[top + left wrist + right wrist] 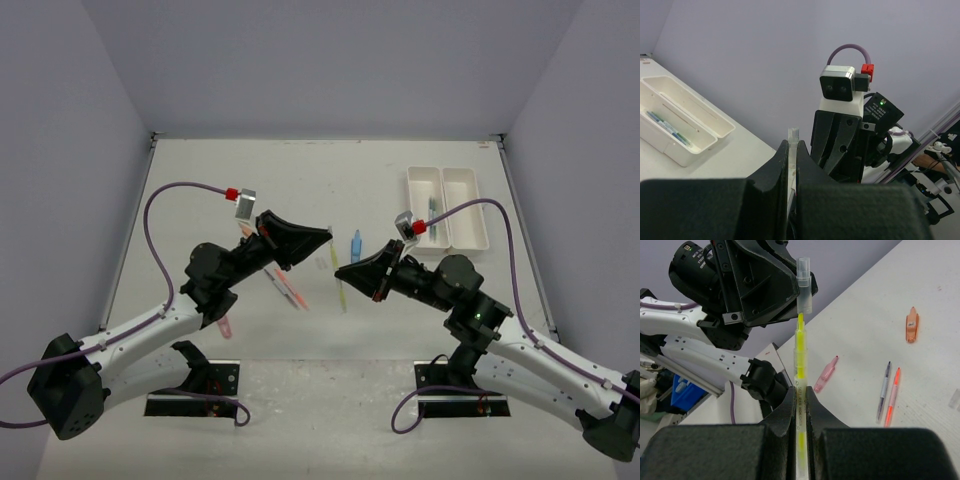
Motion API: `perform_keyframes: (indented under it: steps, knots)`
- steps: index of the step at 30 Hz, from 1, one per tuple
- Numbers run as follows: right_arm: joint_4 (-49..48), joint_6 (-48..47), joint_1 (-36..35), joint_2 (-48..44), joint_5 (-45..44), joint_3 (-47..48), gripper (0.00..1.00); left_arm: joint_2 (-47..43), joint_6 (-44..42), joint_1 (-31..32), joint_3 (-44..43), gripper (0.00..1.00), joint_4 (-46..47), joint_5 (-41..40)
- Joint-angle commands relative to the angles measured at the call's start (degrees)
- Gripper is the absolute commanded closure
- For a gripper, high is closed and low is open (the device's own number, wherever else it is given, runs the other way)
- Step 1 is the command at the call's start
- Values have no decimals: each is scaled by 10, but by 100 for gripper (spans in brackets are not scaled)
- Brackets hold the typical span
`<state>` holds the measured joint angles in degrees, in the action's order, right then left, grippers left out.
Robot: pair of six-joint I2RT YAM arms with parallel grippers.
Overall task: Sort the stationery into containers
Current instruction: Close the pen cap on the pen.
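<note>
Your right gripper (800, 399): clamped on yellow highlighter (800, 347), nib at the mouth of clear cap (804, 282) pinched in your left gripper (792, 150). Both raised above table (920, 280); trays (447, 200) behind right gripper.

Left arm (140, 335): stretched forward and inward, wrist raised.
Left gripper (322, 236): pinched shut on a clear cap (804, 282), pointing right.
Right arm (540, 352): elbow bent, forearm angled inward.
Right gripper (342, 272): clamped on a yellow highlighter (800, 355), tips near the left gripper's.
</note>
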<state>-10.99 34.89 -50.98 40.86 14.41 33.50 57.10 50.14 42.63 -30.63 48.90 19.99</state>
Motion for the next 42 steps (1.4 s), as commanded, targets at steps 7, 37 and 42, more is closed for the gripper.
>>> perform_keyframes:
  steps: [7,37,42]
  knots:
    - [-11,-11,-2,4,-13,29,100,2,6,8,-8,100,35,14]
    - [-67,-49,-3,17,-88,85,100,15,-1,42,35,100,47,-14]
    - [-51,-54,-2,23,-90,93,100,15,-11,42,36,100,37,-11]
